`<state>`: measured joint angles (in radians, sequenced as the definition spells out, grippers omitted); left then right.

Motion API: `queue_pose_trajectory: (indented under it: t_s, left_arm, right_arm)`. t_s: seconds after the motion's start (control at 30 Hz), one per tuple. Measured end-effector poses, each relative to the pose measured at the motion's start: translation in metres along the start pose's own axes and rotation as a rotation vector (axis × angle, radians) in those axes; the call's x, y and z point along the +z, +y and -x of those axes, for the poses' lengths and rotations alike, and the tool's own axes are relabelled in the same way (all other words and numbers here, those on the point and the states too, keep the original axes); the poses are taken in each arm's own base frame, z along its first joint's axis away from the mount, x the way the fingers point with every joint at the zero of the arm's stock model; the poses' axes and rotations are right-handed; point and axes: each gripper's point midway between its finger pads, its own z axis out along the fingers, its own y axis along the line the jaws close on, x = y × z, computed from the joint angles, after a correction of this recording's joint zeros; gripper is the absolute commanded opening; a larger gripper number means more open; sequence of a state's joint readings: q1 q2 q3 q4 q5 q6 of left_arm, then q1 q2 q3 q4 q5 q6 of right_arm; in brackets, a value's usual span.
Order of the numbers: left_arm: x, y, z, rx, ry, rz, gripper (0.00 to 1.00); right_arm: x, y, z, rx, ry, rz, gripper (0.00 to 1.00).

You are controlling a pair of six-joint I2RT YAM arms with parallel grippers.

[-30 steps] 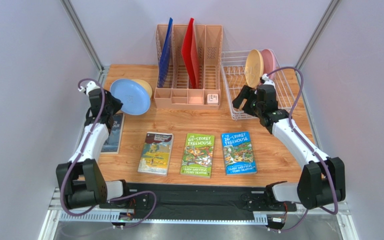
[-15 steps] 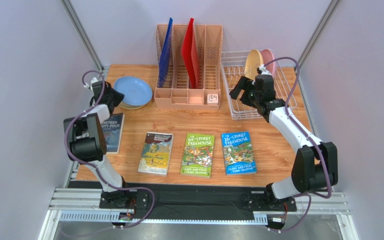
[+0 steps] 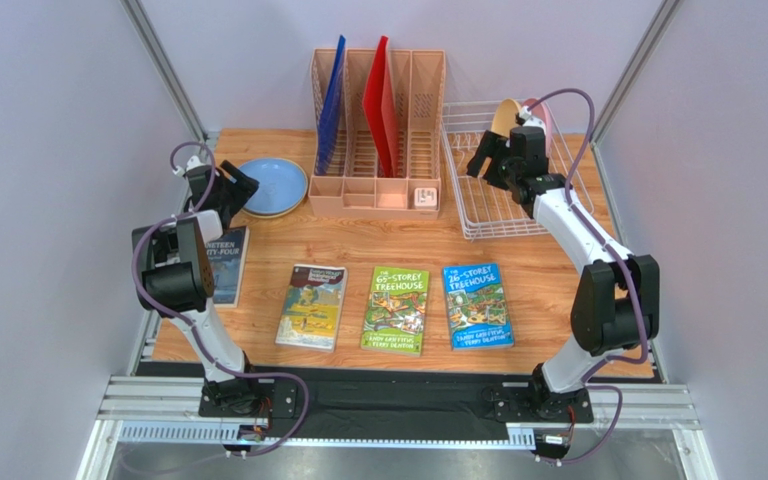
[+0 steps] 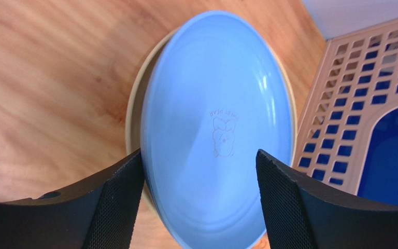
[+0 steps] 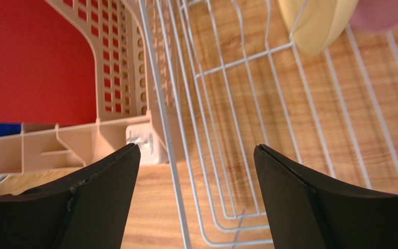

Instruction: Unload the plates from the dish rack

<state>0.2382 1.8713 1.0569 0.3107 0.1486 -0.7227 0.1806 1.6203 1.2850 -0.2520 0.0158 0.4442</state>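
Hidden / unclear:
- Lower cream plate (image 4: 133,104) shows only as a thin rim around the grey-blue plate (image 4: 216,129) lying flat on it, left of the file organiser (image 3: 378,130).
- Racked cream plate (image 5: 315,21) and pink plate (image 5: 382,13) are cut off by the top edge of the right wrist view. From above, the right arm's wrist covers their lower halves. Both stand on edge at the back of the dish rack (image 3: 478,210), right of the organiser.
- Dark book (image 3: 226,262), near-left of the organiser, has its title partly under the left arm.
- Small white object in the organiser's front right pocket: too small to tell.

Claws:
- Left claw (image 4: 198,155): fingers spread wide, both at the left edge of the grey-blue plate. Cannot tell whether they touch the rim.
- Right claw (image 5: 196,150): wide, holding nothing, over the rack's wires, short of the two plates.

Changed:
- A second ago the left claw held the grey-blue plate tilted, clear of the cream one. Now the plate is down and the fingers have parted.
- Right arm has reached further back along the rack, towards the standing plates.
- Three picture books (image 3: 398,308) on the worktop (image 3: 358,235) in front of the organiser are unmoved.
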Motion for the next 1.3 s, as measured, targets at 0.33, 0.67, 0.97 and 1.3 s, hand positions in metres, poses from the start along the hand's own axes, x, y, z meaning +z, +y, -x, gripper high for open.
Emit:
queue_pose_trajectory:
  t_s: [0.33,0.67,0.97,1.3]
  left_arm:
    - [-0.053,-0.018,0.002,0.059,-0.022,-0.041,0.83]
    - [-0.128,-0.108,0.005,0.22,-0.083,-0.27,0.83]
    - [-0.144,-0.142,-0.041,0.276,0.029,-0.389,0.82]
    - [-0.153,-0.161,-0.064,0.303,0.09,-0.464,0.82]
  right_arm:
    - [0.037,-0.025,0.081,-0.142,-0.174,-0.256,0.84]
    - [0.071,-0.063,0.11,-0.277,-0.197,-0.474,0.77]
    - [0.082,-0.078,0.115,-0.378,-0.175,-0.528,0.69]
    - [0.1,-0.105,0.102,-0.405,-0.095,-0.496,0.13]
